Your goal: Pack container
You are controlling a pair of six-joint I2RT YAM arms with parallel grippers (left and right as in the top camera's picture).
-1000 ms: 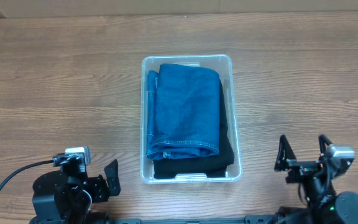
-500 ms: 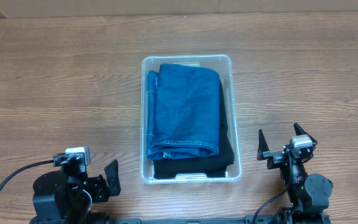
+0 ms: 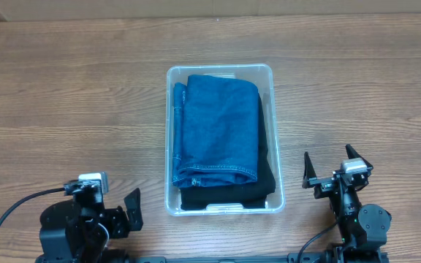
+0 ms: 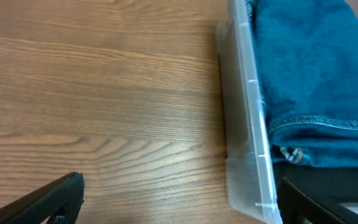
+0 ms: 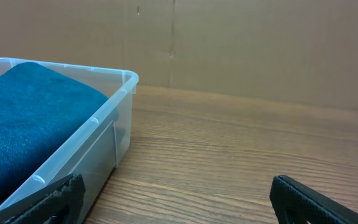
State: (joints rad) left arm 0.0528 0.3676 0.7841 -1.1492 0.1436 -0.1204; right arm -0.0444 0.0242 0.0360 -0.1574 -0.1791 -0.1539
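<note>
The container (image 3: pixel 169 139), a clear plastic bin, stands mid-table. In it, folded blue jeans (image 3: pixel 218 128) lie on top of a black cloth (image 3: pixel 229 196). My left gripper (image 3: pixel 110 203) is open and empty, raised at the near left, left of the bin's near corner. My right gripper (image 3: pixel 332 169) is open and empty, just right of the bin's near right corner. The left wrist view shows the left gripper (image 4: pixel 180 186) over bare wood, with the bin's wall (image 4: pixel 253 106) and the jeans (image 4: pixel 316 68) to the right. The right wrist view shows the right gripper (image 5: pixel 178 183), the bin (image 5: pixel 104 124) and the jeans (image 5: pixel 23 112).
The wooden table (image 3: pixel 64 95) stretches on both sides of the bin. A brown cardboard wall (image 5: pixel 260 43) runs along the far edge. A black cable (image 3: pixel 9 212) loops by the left arm's base.
My right arm swung left toward the bin's near right corner, then held still. The left arm, the bin and the clothes have not moved.
</note>
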